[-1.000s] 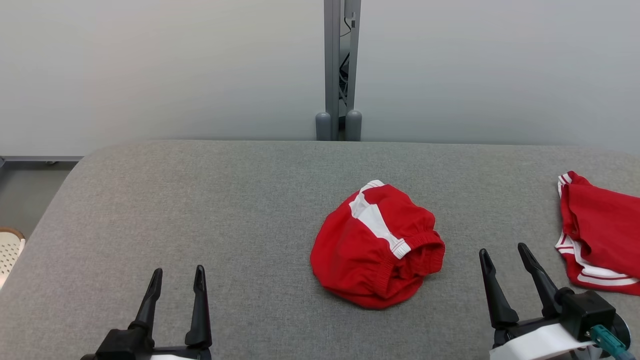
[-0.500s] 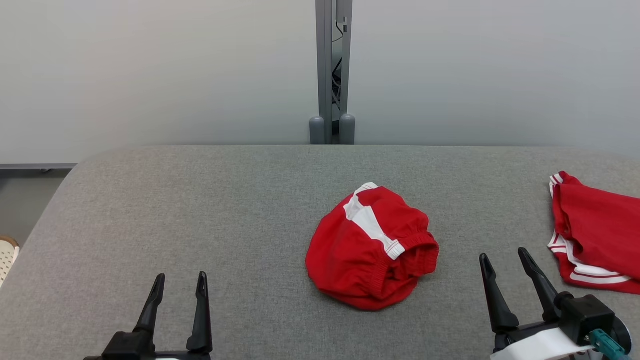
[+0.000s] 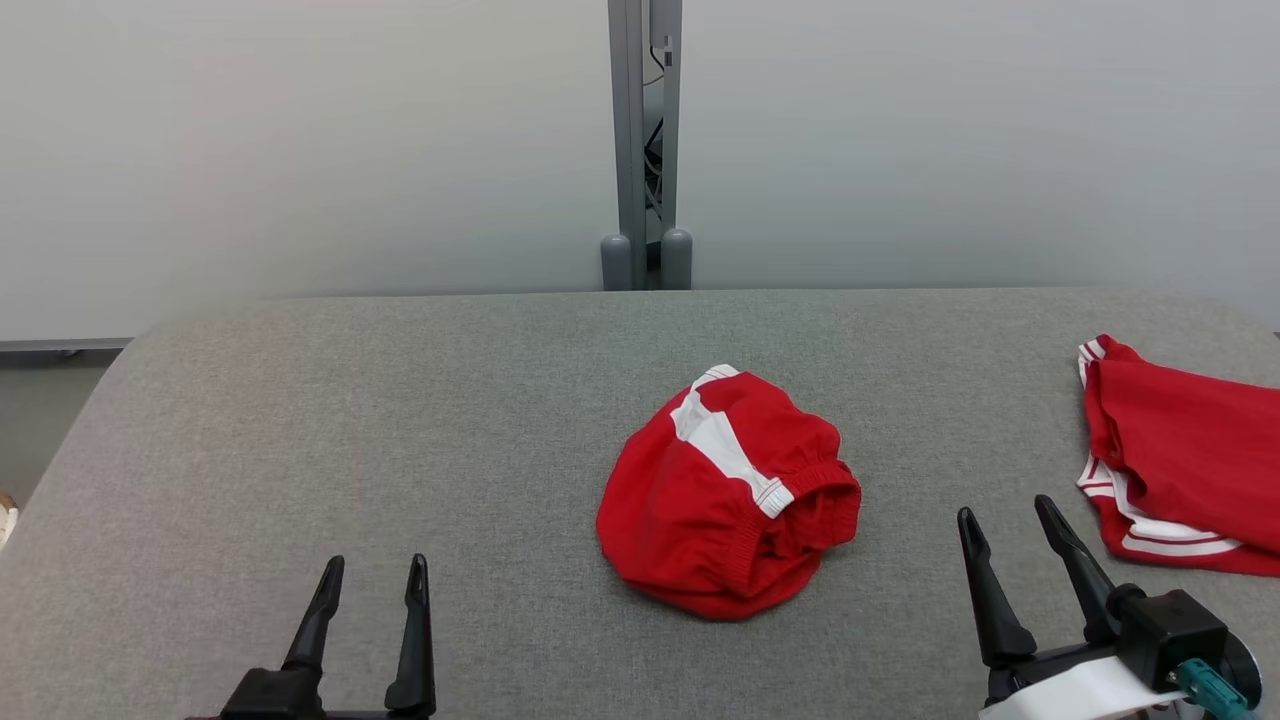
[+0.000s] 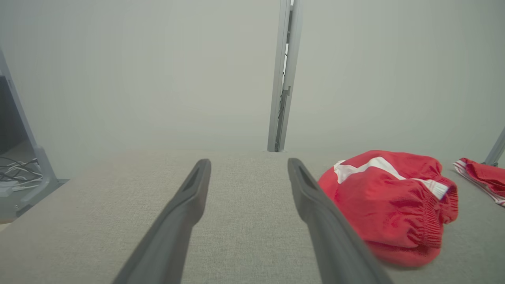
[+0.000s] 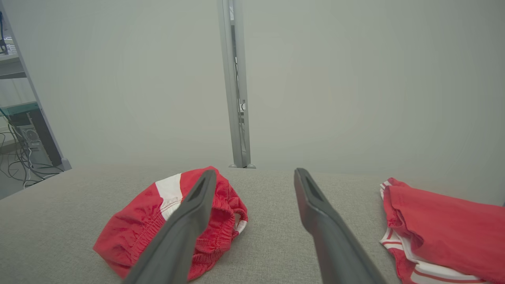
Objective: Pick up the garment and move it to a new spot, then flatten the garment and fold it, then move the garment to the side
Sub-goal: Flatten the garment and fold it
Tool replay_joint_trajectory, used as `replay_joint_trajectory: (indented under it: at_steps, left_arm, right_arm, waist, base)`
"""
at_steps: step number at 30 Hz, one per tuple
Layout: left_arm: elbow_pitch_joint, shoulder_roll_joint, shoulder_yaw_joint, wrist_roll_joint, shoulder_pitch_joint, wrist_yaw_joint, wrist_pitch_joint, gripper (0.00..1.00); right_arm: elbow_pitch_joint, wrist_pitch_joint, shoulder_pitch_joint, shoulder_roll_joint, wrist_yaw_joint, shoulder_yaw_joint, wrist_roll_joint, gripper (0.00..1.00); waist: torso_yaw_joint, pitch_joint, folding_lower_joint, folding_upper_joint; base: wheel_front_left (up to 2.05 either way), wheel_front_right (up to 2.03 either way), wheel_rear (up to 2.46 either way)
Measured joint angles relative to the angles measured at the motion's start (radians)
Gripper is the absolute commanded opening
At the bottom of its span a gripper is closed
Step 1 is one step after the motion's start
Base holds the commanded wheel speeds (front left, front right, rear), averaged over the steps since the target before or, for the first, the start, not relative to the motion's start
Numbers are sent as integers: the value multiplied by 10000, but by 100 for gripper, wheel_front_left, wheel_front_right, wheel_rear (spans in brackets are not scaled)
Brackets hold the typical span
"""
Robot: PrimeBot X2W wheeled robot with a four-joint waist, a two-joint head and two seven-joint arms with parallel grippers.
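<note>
A crumpled red garment (image 3: 725,495) with a white stripe and an elastic waistband lies in a heap at the middle of the grey padded table (image 3: 400,400). My left gripper (image 3: 376,562) stands open near the front edge, well to the garment's left, with nothing between its fingers. My right gripper (image 3: 1004,506) is open too, just right of the heap and apart from it. The left wrist view has the garment (image 4: 386,197) to the right of the open left gripper (image 4: 248,161). In the right wrist view the garment (image 5: 134,232) lies behind the left finger of the open right gripper (image 5: 255,171).
A second red garment with white trim (image 3: 1180,460) lies flat at the table's right edge, also in the wrist views (image 4: 481,175) (image 5: 446,221). A grey post (image 3: 640,150) stands behind the table against a pale wall. Cables (image 4: 15,173) lie off the table's left end.
The whole head picture has shifted left, so the camera has turned. Both garments lie as before. Both grippers stay open near the front edge.
</note>
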State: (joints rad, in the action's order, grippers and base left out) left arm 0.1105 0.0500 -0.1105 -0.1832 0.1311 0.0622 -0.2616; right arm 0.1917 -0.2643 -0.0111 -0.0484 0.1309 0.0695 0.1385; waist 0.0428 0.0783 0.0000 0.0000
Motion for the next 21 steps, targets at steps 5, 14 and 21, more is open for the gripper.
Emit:
replay_joint_trajectory:
  at_steps: [5,14,21]
  left_arm:
    - [69,0,-242,69,-80,-81,0,100]
    - [932,-12,-2247,861,-1915,-1221,-2,100]
    - [2286,-17,-4102,1055,-3845,-1758,2,100]
  right_arm:
    - [-6,0,25,-2,0,40,-40,100]
    - [-2,0,529,0,0,150,-314,100]
    - [-50,0,1089,-2,0,157,-366,100]
  waist:
    - [-147,-81,0,0]
    - [-870,-733,0,0]
    - [-1331,-1397,0,0]
  base:
    - [0,0,0]
    - [0,0,0]
    - [0,0,0]
